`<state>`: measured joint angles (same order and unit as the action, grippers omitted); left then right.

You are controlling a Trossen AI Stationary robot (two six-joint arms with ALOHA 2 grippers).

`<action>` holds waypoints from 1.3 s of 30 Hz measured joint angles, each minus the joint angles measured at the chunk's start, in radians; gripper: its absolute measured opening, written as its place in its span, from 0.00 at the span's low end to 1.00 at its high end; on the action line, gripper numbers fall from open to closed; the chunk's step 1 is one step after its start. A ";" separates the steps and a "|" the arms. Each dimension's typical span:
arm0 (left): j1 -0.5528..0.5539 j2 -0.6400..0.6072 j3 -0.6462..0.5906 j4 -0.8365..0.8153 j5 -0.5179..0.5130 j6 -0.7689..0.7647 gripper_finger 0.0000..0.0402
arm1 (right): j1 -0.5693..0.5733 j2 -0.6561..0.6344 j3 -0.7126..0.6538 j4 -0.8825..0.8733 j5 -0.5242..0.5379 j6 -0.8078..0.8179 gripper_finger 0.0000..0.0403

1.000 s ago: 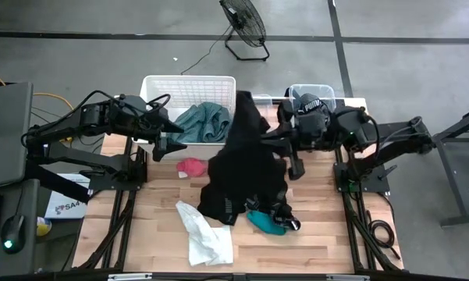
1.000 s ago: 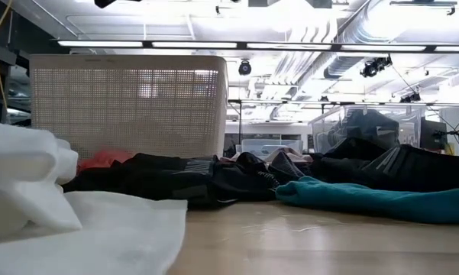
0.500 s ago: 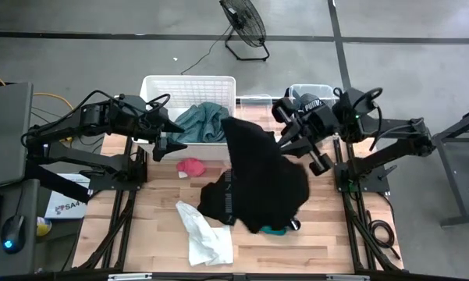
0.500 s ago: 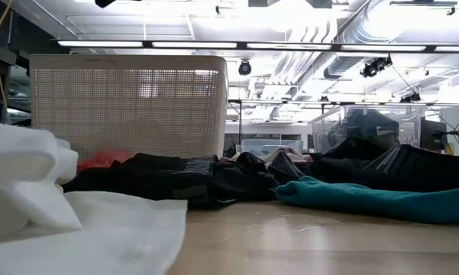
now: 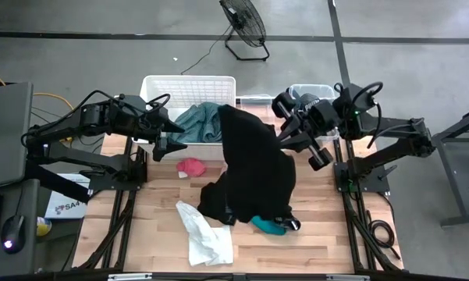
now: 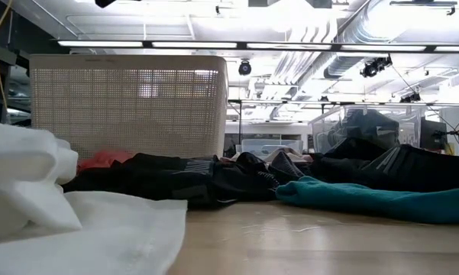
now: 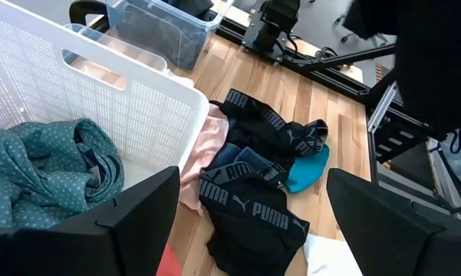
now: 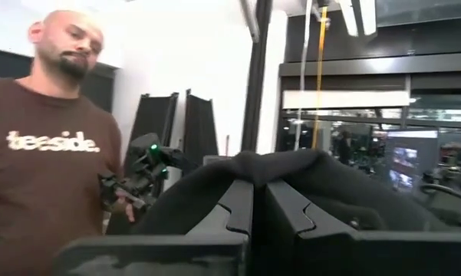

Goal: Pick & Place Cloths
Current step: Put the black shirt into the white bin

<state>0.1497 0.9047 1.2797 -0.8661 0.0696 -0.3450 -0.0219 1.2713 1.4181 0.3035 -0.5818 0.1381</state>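
On our wooden bench (image 5: 320, 242), a white cloth (image 5: 205, 234) lies nearest. Beyond it, the black garment (image 5: 254, 168) has swung in from wider and hangs lengthwise in front of the basket (image 5: 189, 87) (lifted, not placed). The right gripper (image 8: 255, 201) pinches it; the left gripper (image 7: 249, 222) waits, jaws spread.
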 joint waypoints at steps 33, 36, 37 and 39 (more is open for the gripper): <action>0.000 0.159 0.000 0.628 0.139 0.514 0.93 | -0.059 0.095 0.000 -0.090 0.354 -0.042 0.01; 0.000 0.213 0.000 0.707 0.130 0.482 0.94 | -0.061 0.101 0.000 -0.098 0.345 -0.052 0.01; 0.000 0.229 -0.001 0.731 0.131 0.472 0.94 | -0.062 0.107 0.000 -0.092 0.346 -0.054 0.01; 0.000 0.255 -0.001 0.788 0.162 0.459 0.94 | -0.062 0.109 0.001 -0.090 0.346 -0.055 0.01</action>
<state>0.1501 1.1592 1.2789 -0.0779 0.2320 0.1136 -0.0837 1.3800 1.4189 0.2139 -0.2359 0.0834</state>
